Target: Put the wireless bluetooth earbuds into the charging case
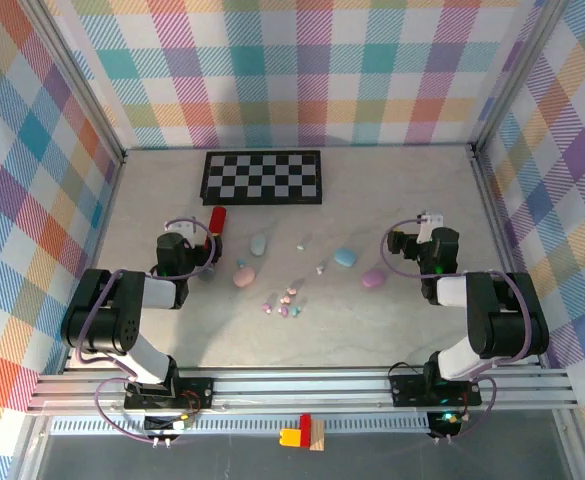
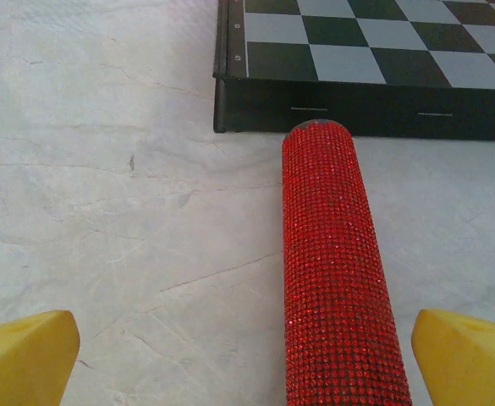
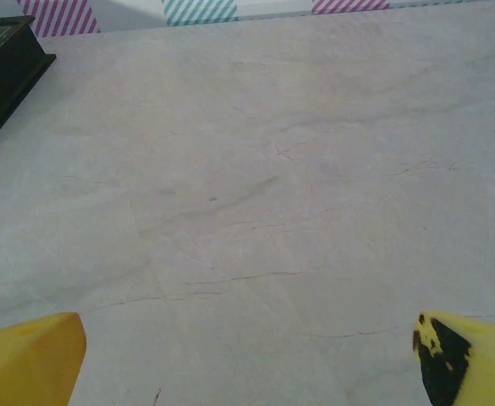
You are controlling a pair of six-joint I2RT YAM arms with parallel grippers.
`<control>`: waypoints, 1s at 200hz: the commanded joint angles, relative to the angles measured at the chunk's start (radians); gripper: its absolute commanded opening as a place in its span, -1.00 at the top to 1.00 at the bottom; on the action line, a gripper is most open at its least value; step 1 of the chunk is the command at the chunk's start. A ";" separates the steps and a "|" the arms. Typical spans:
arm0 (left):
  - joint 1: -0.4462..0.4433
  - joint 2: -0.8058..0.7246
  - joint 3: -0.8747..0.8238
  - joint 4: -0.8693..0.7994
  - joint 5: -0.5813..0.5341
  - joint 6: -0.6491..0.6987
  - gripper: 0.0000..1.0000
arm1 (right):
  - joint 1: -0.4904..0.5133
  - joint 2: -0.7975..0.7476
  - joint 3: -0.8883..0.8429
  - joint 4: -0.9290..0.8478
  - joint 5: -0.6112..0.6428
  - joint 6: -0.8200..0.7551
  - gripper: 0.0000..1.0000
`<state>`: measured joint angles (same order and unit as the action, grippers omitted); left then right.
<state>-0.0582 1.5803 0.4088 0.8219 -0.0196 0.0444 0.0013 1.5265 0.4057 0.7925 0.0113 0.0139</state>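
Tiny pastel earbuds (image 1: 283, 303) lie in a loose cluster at the table's middle, with single ones farther back (image 1: 302, 241) (image 1: 321, 267). Around them sit pebble-shaped charging cases: pink (image 1: 244, 276), pale grey-green (image 1: 259, 243), blue (image 1: 345, 256) and lilac (image 1: 374, 277), all looking closed. My left gripper (image 1: 204, 247) (image 2: 247, 362) is open left of the cases, its yellow fingertips (image 2: 27, 355) spread either side of a red glitter cylinder's near end, not touching it. My right gripper (image 1: 404, 241) (image 3: 247, 357) is open and empty over bare table, right of the lilac case.
The red glitter cylinder (image 1: 217, 220) (image 2: 336, 271) lies lengthwise, its far end against a black-and-white chessboard (image 1: 263, 176) (image 2: 374, 51) at the back. The board's corner (image 3: 2, 68) shows at the right wrist view's upper left. Plaid walls enclose the marble table (image 1: 412, 190).
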 commanded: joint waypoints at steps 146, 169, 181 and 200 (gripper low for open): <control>0.001 -0.014 -0.024 0.084 0.026 0.017 -1.00 | 0.005 -0.060 -0.001 -0.006 0.035 0.018 -0.98; -0.012 -0.107 -0.038 0.044 0.008 0.024 -1.00 | 0.015 -0.170 0.006 -0.105 0.043 0.006 -0.97; -0.027 -0.171 -0.017 -0.054 -0.022 0.030 -1.00 | 0.033 -0.229 0.015 -0.154 0.058 -0.005 -0.98; -0.057 -0.275 0.039 -0.229 -0.027 0.053 -1.00 | 0.050 -0.316 0.040 -0.277 0.040 0.035 -0.97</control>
<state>-0.0826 1.4246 0.3843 0.7559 -0.0303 0.0601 0.0277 1.2972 0.4084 0.6575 0.0525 0.0185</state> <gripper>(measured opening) 0.999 0.987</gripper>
